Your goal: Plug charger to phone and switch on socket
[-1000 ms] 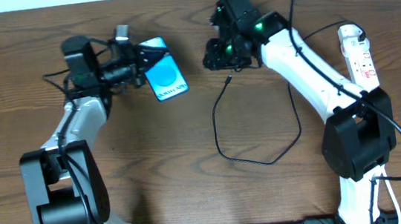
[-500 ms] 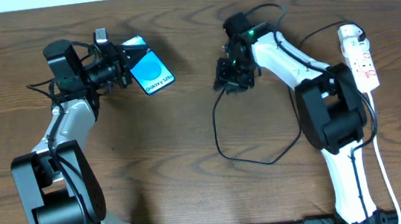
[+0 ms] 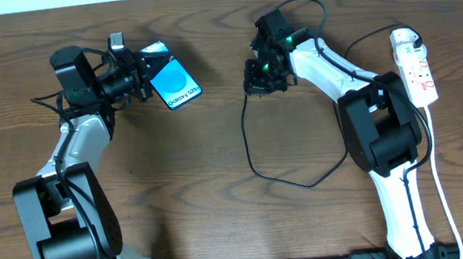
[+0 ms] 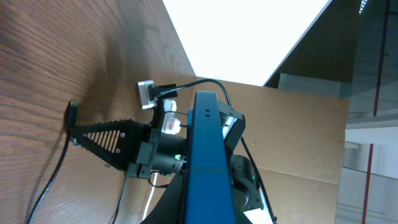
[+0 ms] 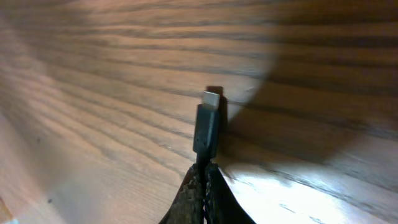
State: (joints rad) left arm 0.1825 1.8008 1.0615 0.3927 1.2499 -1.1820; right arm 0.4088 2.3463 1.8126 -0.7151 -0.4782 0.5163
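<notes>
Closest to me, the slack of the charger [image 3: 248, 149] lies in a wide black loop on the brown table [image 3: 187, 203], sagging toward the arm bases. One leg of the loop climbs to the right gripper [image 3: 254, 84].

That gripper is clenched on the cable just behind its small black connector [image 5: 208, 127]. In the right wrist view the connector sticks out past the dark pads [image 5: 189, 199], its metal end pointing at the wood grain. I cannot tell whether the end touches the table.

Off to the left, well apart from the connector with bare wood between, the left gripper [image 3: 153, 76] is grasping the phone [image 3: 177, 85] by one end. The bright blue screen is tilted and carries white lettering near its outer end. From the left wrist view the phone shows edge-on as a blue slab [image 4: 208, 162].

Far right, the white socket [image 3: 418, 71] lies lengthwise by the table edge. A white plug [image 3: 403, 39] sits at its far end, with the black cable reaching it.
</notes>
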